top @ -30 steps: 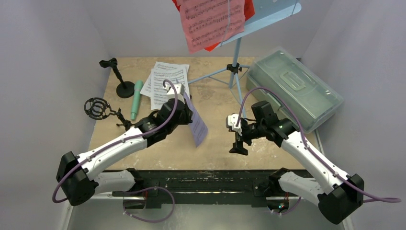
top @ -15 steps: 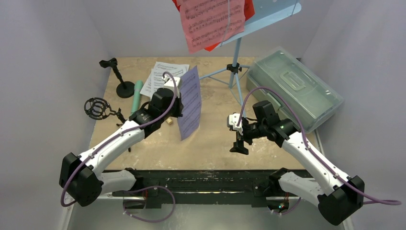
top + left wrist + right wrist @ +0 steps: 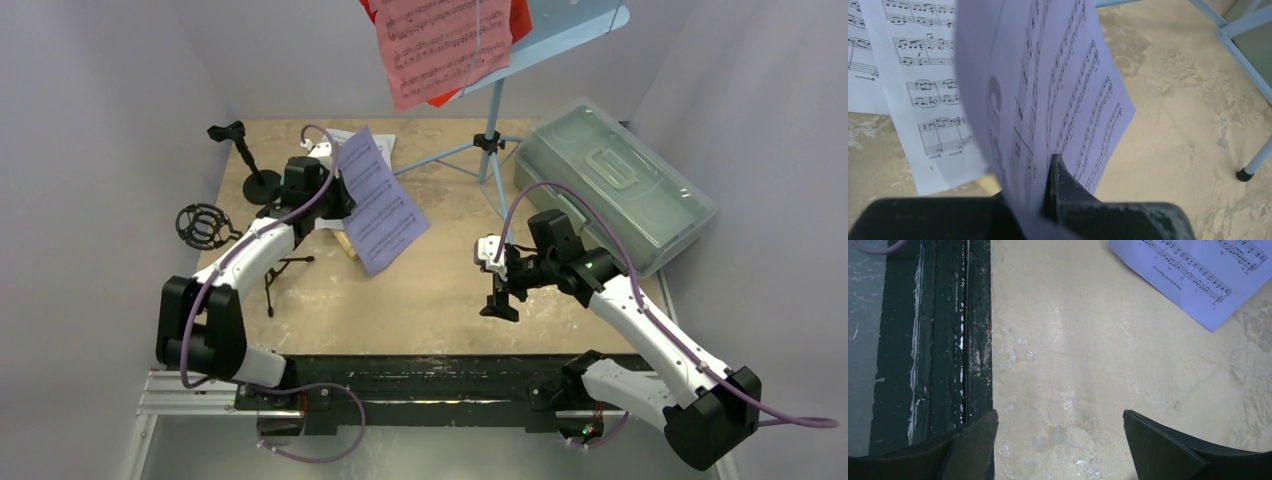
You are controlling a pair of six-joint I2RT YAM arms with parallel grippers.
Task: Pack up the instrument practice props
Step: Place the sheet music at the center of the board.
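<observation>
My left gripper (image 3: 335, 205) is shut on the lilac music sheet (image 3: 378, 200) and holds it over the white music sheets (image 3: 345, 142) at the back left; in the left wrist view the lilac sheet (image 3: 1058, 80) curls between the jaws above the white sheets (image 3: 913, 75). The beige stick (image 3: 345, 243) peeks out under the lilac sheet. The black round-base pole (image 3: 255, 170) and black tripod (image 3: 215, 230) stand at the left. The light-blue music rack (image 3: 560, 35) on tripod legs (image 3: 487, 145) carries pink (image 3: 440, 45) and red sheets. My right gripper (image 3: 498, 300) is open and empty over bare table. The teal microphone is hidden.
The translucent grey-green box (image 3: 610, 180) sits closed at the right, just behind my right arm. The black front rail (image 3: 928, 330) lies along the near table edge. A rack leg foot (image 3: 1245, 174) rests on the table right of the lilac sheet.
My left gripper has swung back and to the left with the lilac sheet, which now lies flatter over the white sheets. The right arm has not moved.
</observation>
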